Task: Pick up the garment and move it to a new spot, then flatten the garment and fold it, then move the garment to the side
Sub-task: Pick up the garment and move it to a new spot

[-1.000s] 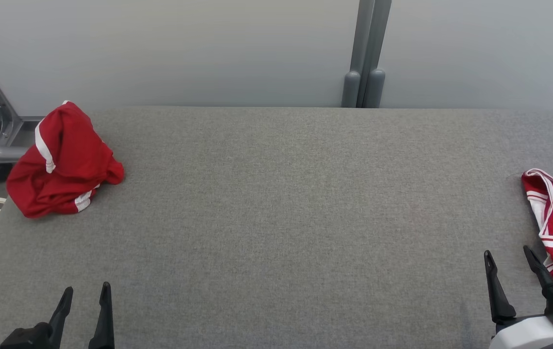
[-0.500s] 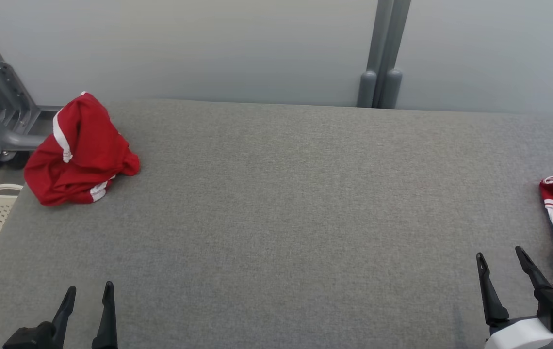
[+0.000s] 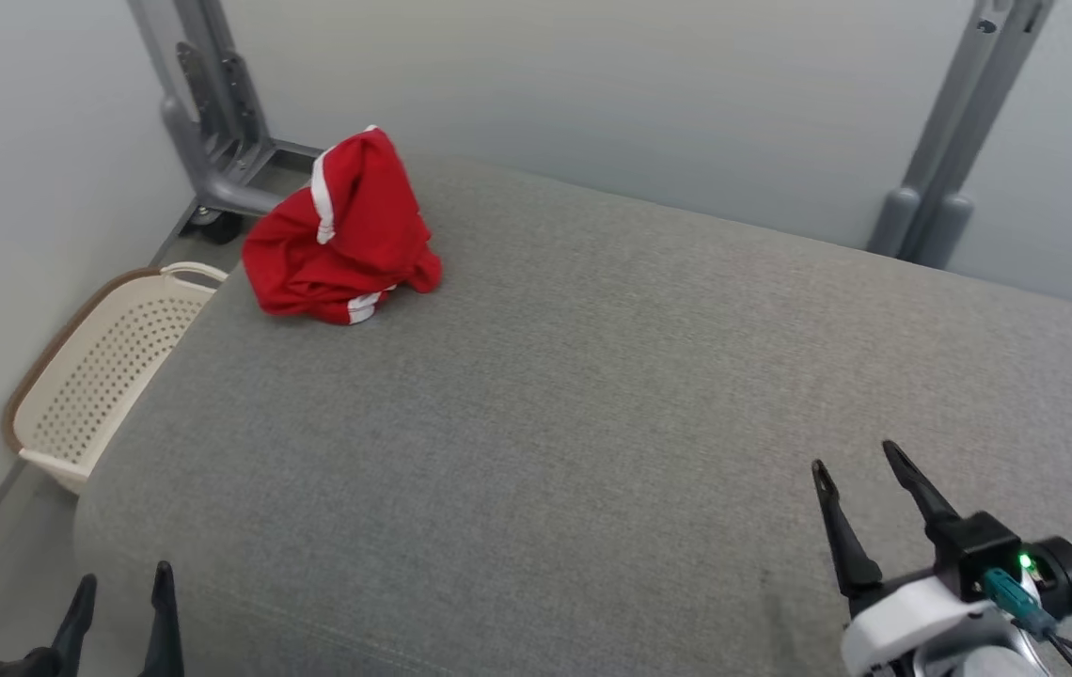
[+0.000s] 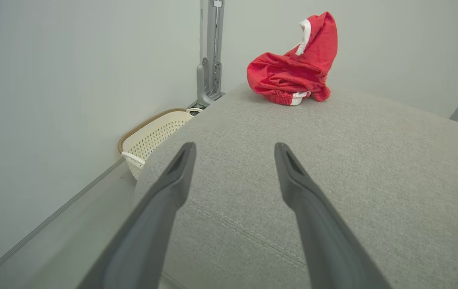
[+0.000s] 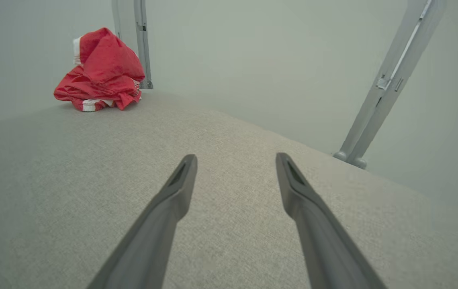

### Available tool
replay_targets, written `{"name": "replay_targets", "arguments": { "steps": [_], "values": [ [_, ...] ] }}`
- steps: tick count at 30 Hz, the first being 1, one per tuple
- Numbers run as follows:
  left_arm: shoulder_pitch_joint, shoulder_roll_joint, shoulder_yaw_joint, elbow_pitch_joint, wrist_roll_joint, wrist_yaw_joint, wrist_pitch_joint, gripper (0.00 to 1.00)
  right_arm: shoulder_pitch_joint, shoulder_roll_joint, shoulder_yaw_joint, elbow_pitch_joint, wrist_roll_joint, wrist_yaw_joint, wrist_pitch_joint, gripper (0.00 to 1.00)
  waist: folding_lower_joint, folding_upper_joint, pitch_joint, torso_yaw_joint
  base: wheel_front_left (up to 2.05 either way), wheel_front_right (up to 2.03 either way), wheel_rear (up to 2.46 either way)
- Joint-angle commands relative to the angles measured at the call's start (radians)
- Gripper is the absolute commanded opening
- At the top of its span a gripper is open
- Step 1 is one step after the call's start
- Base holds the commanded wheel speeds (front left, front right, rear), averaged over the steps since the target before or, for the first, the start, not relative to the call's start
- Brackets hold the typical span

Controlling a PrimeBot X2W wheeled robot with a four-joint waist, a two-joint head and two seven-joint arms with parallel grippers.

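Note:
A red garment (image 3: 338, 235) with white stripes lies bunched in a heap at the far left corner of the grey padded table (image 3: 592, 376). The same heap, the garment (image 4: 295, 68), stands well ahead of my left fingers, and the garment (image 5: 100, 72) lies far off to the upper left in the right wrist view. My left gripper (image 3: 122, 588) is open at the lower left, over the table's near left edge, holding nothing. Open as well, my right gripper (image 3: 860, 461) hovers above the near right part of the table with bare cloth between its fingers.
A cream perforated laundry basket (image 3: 94, 376) stands on the floor left of the table. Grey metal stand legs (image 3: 216, 122) rise behind the garment, and another grey post (image 3: 959, 150) stands at the back right. A pale wall runs behind and along the left.
The whole head view has swung to the left, so the camera turned. The second red garment at the right edge has left the picture, and the basket has come more fully into it. Both grippers stay open.

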Motion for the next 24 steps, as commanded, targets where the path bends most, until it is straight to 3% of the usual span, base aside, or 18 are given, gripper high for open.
{"name": "replay_targets", "arguments": {
  "steps": [1, 7, 12, 18, 24],
  "values": [
    [0.027, -0.009, 0.022, -0.018, -0.009, 0.010, -0.003, 1.00, -0.047, -0.006, 0.030, 0.011, 0.009, -0.001, -0.003, 1.00, 0.0000, 0.0000, 0.010, 0.113, 0.00, 0.00, 0.00],
    [0.084, -0.048, 0.097, -0.083, -0.006, 0.024, -0.002, 1.00, -0.151, -0.020, 0.139, 0.067, 0.035, -0.001, -0.003, 1.00, 0.0000, 0.0000, 0.034, 0.128, 0.00, 0.00, 0.00],
    [0.108, -0.082, 0.124, -0.112, 0.011, 0.016, -0.003, 1.00, -0.177, -0.033, 0.164, 0.087, 0.054, -0.001, -0.003, 1.00, 0.0000, 0.0000, 0.039, 0.130, 0.00, 0.00, 0.00],
    [0.075, -0.091, 0.120, -0.104, 0.006, 0.003, 0.005, 1.00, -0.137, -0.034, 0.106, 0.066, 0.052, -0.001, -0.003, 1.00, 0.0000, 0.0000, 0.035, 0.124, 0.00, 0.00, 0.00],
    [-0.064, -0.108, 0.096, -0.116, -0.027, 0.001, 0.067, 1.00, -0.074, -0.028, 0.001, 0.002, 0.026, -0.001, -0.003, 1.00, 0.0000, 0.0000, 0.070, 0.120, 0.00, 0.00, 0.00]
  ]
}}
